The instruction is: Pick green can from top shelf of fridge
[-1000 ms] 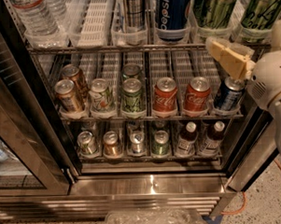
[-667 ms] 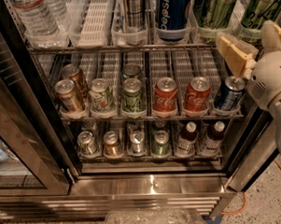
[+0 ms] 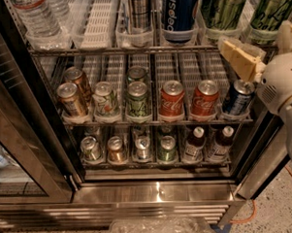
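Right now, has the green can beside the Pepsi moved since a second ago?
No. The green can still stands on the top shelf, right of the Pepsi can; the open claw hovers just below it.

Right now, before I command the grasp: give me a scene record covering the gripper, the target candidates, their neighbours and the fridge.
gripper: right edge of view, at the top shelf's front rail, open, holding nothing
green cans: two tall ones, and, upright at the shelf's right end, just above the gripper
Pepsi can: directly left of the green cans
water bottles: far left
Coca-Cola cans: two, on the rack below
fridge: door open
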You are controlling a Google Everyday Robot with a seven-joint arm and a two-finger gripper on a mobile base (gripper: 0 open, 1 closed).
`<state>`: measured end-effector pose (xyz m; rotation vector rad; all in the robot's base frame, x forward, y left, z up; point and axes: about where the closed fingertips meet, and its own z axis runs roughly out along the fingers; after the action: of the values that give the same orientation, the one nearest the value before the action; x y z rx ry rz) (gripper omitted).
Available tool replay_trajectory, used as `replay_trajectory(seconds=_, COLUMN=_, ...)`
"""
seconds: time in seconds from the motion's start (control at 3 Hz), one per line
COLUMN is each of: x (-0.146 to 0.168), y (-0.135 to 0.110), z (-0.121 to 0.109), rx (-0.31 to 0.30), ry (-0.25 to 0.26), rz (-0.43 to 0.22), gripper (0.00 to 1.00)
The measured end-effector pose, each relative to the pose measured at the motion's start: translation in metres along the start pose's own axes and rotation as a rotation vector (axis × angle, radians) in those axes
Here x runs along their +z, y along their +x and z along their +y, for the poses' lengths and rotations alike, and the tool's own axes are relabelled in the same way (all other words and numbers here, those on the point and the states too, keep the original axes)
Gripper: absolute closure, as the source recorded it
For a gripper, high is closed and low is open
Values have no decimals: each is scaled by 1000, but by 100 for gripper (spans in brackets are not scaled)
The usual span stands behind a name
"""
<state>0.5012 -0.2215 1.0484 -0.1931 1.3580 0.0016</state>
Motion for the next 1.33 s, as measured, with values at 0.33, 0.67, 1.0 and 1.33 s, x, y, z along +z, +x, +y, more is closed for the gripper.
replay_trajectory(seconds=0.33, x=3, y=-1, z=-2, rx=-1, ry=12, rz=-4, gripper=23)
replay_trajectory(seconds=0.67, x=8, y=-2, z=-8, rx=-3, ry=32, rz=-11, gripper=21)
replay_trajectory(seconds=1.0, x=14, y=1, z=-16, rx=-5, ry=54, rz=-8, gripper=20)
replay_trajectory(seconds=1.33, x=21, y=5, z=-27, rx=-4, ry=83, rz=1, gripper=19)
